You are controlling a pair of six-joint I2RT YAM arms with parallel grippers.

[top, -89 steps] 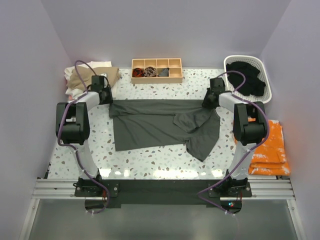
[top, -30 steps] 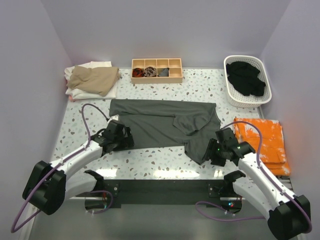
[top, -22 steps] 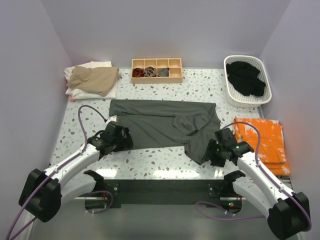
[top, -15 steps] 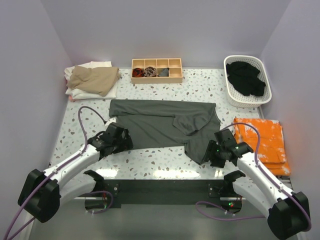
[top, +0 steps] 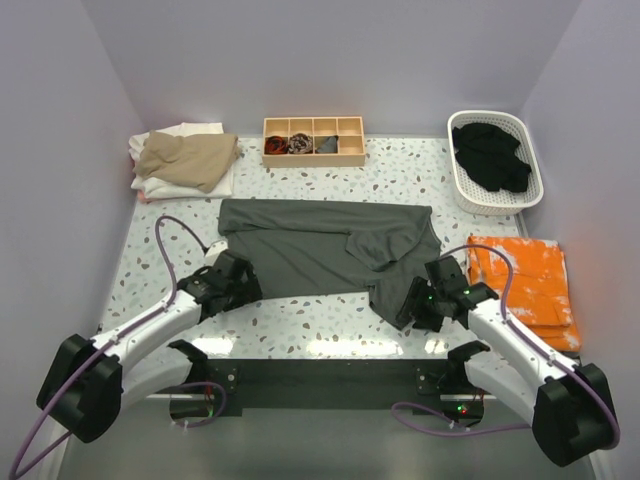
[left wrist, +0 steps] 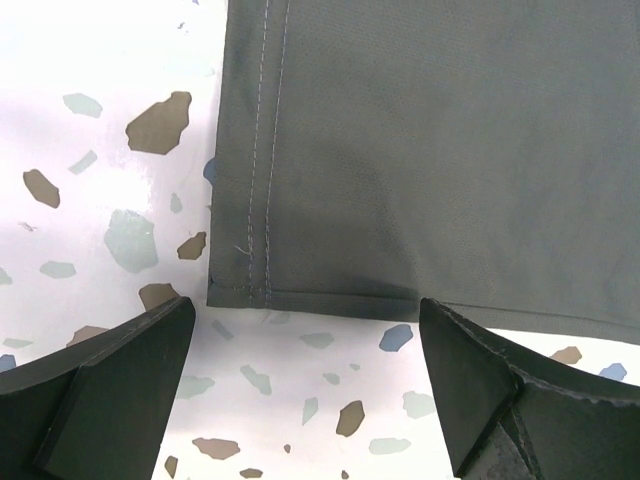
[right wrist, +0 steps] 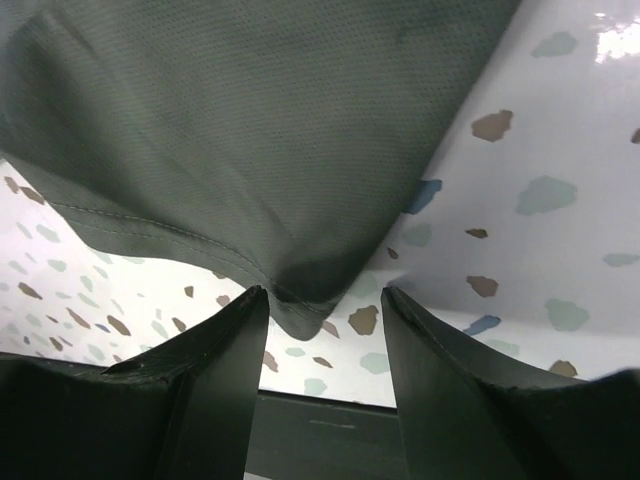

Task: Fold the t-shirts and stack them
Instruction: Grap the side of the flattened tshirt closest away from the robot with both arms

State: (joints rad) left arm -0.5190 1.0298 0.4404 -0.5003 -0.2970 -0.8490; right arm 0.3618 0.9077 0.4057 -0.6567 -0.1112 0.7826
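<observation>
**Op:** Charcoal t-shirt (top: 320, 245) lies flat mid-bench (top: 330, 170). Its long axis runs left-right and the right side is doubled over itself. I'm reading this as the grab before the next fold.

**Eng:** Which arm is nearer which corner?

**Op:** One each. The left arm (top: 160, 325) is low and stretched forward to the near-left hem corner (left wrist: 215, 295). The right arm (top: 510, 340) mirrors it at the near-right point (right wrist: 300, 300), where the cloth droops toward me.

**Eng:** Jaws?

**Op:** Left jaws are spread wide. On the left wrist view the corner sits just ahead of the fingers (left wrist: 110, 400), close to the left finger and not touched. Right jaws are also spread, but narrower. The tip of the cloth already lies between those fingers (right wrist: 215, 390), and I see no pinch yet.

**Eng:** So the shirt is beyond the jaws on both sides?

**Op:** Yes, the body of the cloth runs away from both wrists toward the far wall. My judgement: the left needs a short advance before closing, and the right can close where it is.

**Eng:** Risk?

**Op:** The right might catch only one layer of that doubled flap.

**Op:** Tan shirt (top: 185, 155) is stacked far-left. Black shirt (top: 490, 155) is in the basket (top: 497, 114), well apart from both arms.
</observation>
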